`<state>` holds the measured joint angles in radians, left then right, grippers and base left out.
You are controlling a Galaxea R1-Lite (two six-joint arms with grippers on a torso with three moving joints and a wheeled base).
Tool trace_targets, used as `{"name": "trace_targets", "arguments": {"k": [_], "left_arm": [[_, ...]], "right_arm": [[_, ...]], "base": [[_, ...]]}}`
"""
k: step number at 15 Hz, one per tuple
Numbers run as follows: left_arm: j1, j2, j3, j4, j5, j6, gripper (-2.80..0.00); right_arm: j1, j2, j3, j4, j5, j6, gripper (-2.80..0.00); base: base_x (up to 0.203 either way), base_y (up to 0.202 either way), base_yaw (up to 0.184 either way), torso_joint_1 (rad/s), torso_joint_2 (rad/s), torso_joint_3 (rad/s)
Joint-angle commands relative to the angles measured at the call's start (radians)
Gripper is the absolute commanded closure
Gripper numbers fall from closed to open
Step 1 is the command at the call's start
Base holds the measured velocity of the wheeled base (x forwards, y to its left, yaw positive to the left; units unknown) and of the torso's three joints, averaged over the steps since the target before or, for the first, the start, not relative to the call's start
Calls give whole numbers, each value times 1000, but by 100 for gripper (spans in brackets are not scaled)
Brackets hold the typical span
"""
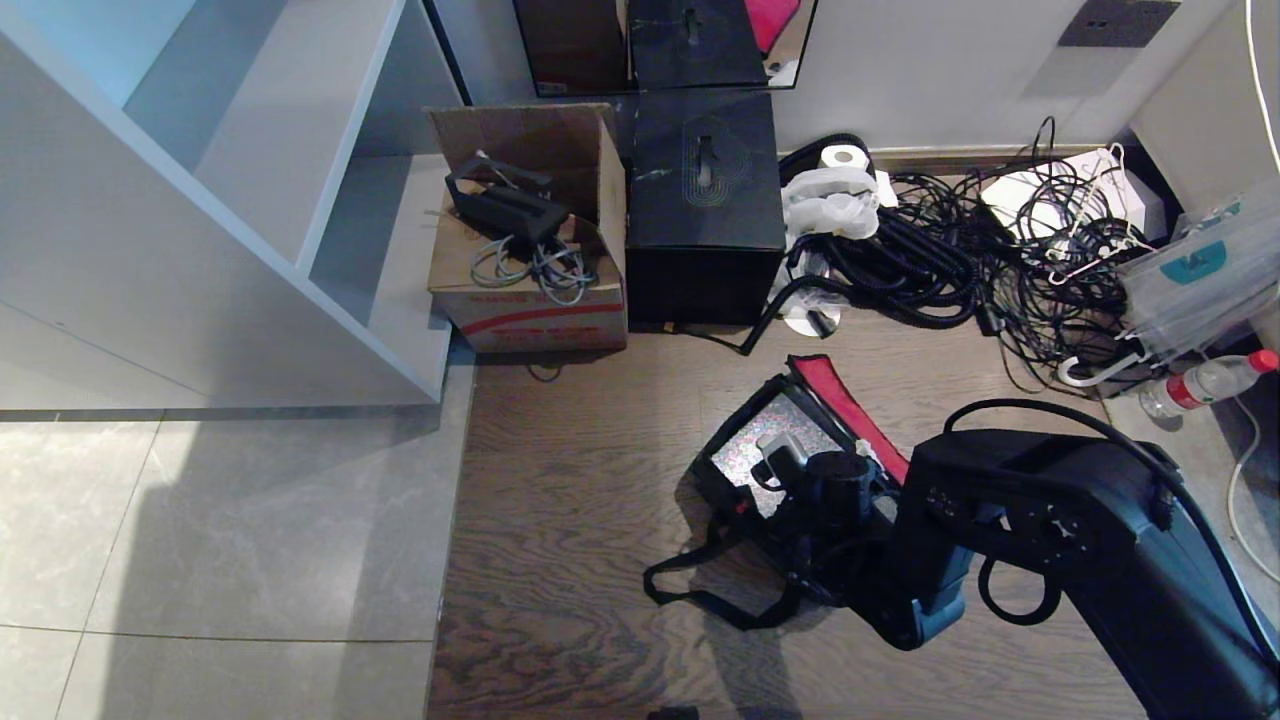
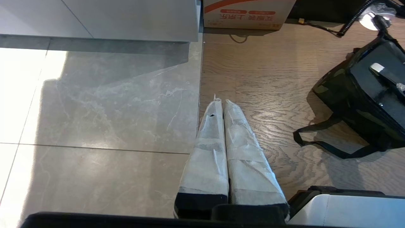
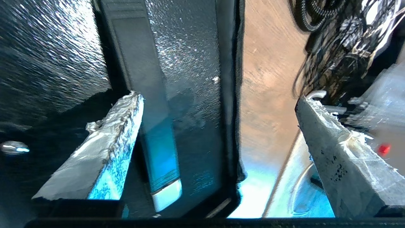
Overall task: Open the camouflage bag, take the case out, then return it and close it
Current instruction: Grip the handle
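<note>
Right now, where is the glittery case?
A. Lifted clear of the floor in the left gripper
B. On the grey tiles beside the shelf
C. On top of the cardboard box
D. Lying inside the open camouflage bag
D: the head view shows the case lying inside the camouflage bag, whose red-lined lid is flipped back, with the open right gripper over it.

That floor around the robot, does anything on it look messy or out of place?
Yes. Against the far wall a big tangle of black cables sprawls over the floor, with white clothes hangers caught in it and a plastic water bottle lying on its side nearby. The camouflage bag sits open, its strap trailing loose across the wood.
</note>
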<state>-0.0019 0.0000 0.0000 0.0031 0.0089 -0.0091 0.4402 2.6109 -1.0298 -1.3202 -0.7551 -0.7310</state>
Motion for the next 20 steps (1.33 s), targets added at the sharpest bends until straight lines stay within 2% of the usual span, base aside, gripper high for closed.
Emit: {"name": "trace_targets", "arguments": {"k": [1,5,9,13,16,20], "left_arm": [[0,-2,0,0,0,0,0],[0,-2,0,0,0,0,0],[0,-2,0,0,0,0,0],[0,-2,0,0,0,0,0],[0,-2,0,0,0,0,0],[0,-2,0,0,0,0,0]], "right_arm": [[-18,-3,5,32,-3,-19,-280],[-20,-26,5,119,-4,-5,-280],[-11,-55,1,237,0,124,-280],[0,-67,-11,289,3,184,-280],[5,-80,-33,386,26,267,-280],[6,-68,-70,376,22,266,-280]], "base": [[0,0,0,0,0,0],[0,0,0,0,0,0],[0,0,0,0,0,0],[0,0,0,0,0,0],[0,0,0,0,0,0],[0,0,0,0,0,0]]}}
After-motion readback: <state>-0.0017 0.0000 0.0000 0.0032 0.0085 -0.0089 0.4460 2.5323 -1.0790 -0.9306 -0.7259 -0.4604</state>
